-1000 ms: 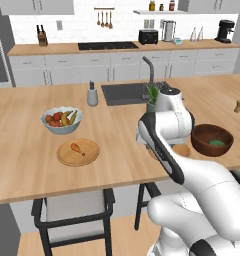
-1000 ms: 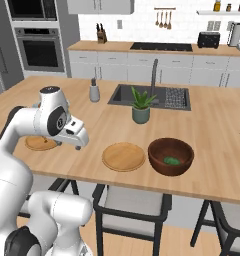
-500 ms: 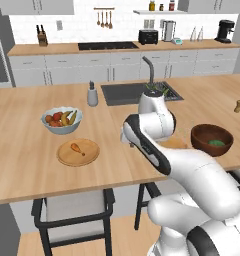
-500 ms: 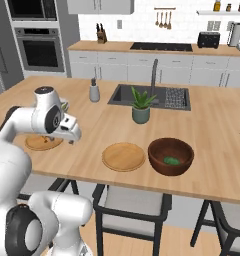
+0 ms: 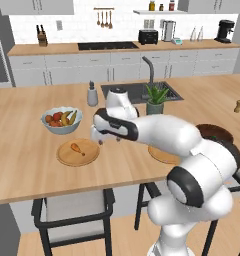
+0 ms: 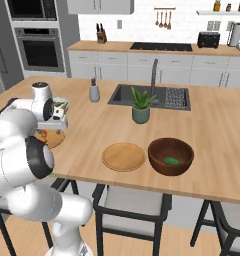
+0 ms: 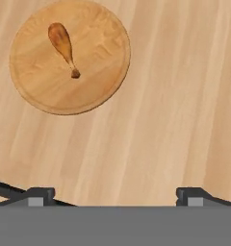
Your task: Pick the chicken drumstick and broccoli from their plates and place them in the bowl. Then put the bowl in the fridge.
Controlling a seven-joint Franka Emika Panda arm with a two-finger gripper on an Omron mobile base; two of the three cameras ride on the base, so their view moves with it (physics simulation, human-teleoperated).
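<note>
Gripper (image 5: 98, 138) spread wide, holding nothing, hovers above counter (image 5: 22, 165) just beside plate (image 7: 69, 56). Chicken drumstick (image 7: 63, 44) lies on plate, ahead and left of fingertips in hand view, long axis slanted, bone end nearer fingers. Broccoli (image 6: 171, 160) sits in bowl (image 6: 171, 156).
</note>
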